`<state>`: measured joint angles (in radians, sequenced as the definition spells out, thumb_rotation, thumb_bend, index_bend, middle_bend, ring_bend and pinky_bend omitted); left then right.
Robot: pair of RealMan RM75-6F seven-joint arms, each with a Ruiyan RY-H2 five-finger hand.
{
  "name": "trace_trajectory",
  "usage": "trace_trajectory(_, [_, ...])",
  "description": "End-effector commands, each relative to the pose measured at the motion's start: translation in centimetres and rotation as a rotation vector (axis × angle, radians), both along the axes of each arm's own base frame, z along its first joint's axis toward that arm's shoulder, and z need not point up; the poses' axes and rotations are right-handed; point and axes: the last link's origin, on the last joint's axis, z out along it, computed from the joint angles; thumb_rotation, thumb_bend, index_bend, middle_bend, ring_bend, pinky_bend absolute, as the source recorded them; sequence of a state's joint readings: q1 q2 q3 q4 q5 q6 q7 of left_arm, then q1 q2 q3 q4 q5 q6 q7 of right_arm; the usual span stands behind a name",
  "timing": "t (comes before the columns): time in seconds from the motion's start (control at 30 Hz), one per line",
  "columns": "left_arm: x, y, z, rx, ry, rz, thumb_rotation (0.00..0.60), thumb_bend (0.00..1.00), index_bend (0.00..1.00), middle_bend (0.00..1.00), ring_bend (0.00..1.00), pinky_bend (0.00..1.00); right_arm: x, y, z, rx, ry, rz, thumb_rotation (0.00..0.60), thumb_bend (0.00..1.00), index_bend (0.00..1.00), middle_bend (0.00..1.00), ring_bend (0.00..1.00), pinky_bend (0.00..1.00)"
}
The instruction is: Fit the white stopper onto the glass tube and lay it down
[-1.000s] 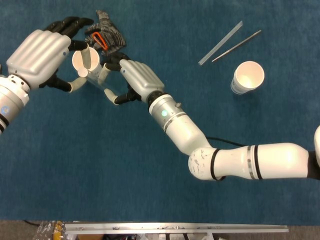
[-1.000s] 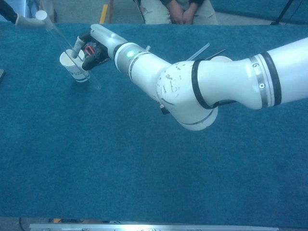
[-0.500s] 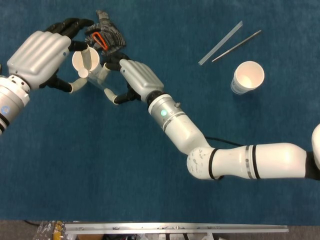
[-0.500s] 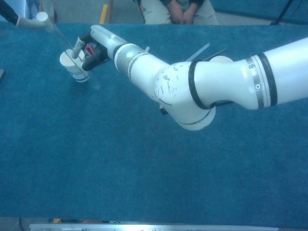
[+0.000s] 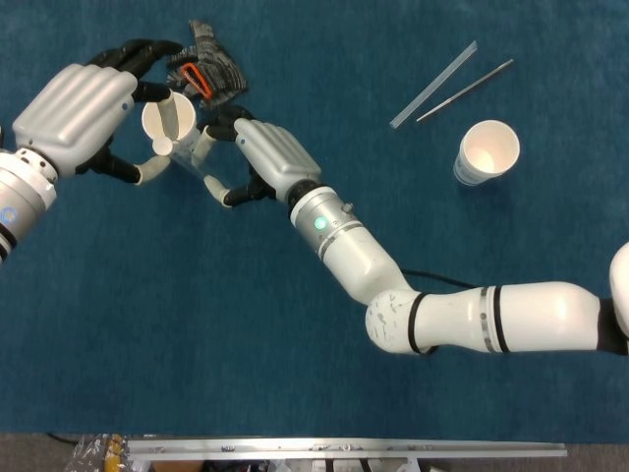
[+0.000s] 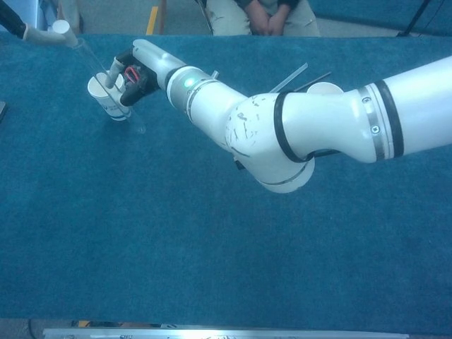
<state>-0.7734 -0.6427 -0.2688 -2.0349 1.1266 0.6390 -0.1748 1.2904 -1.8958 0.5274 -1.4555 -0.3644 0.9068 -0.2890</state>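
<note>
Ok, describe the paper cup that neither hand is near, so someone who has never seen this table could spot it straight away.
Start at the blue table and go to its far right side, away from both hands. Beside the two thin rods lying at a slant stands a white paper cup, upright and open. Unlike the other cup between the hands, it stands alone.
</note>
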Motion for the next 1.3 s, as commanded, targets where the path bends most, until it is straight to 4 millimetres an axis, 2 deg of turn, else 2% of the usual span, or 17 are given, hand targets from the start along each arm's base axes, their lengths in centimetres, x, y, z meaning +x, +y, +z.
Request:
trace_trajectory(0.03, [-0.01, 0.03, -0.02, 0.000, 0.000, 0.000, 0.600, 0.32, 0.53, 0.05, 0.00, 0.00, 0.02, 0.04, -0.04, 0.001, 0.001, 0.001, 0.600, 0.38, 0.61, 0.22, 0.07, 0.18])
trace_trajectory(1.3, [-0.32, 0.33, -0.30, -0.043, -0.059, 0.062, 0.600, 0.32, 0.53, 0.06, 0.00, 0.00, 0.16, 0.00, -0.30, -0.006, -0.005, 0.004, 0.600, 0.37, 0.61, 0.22, 0.07, 0.18])
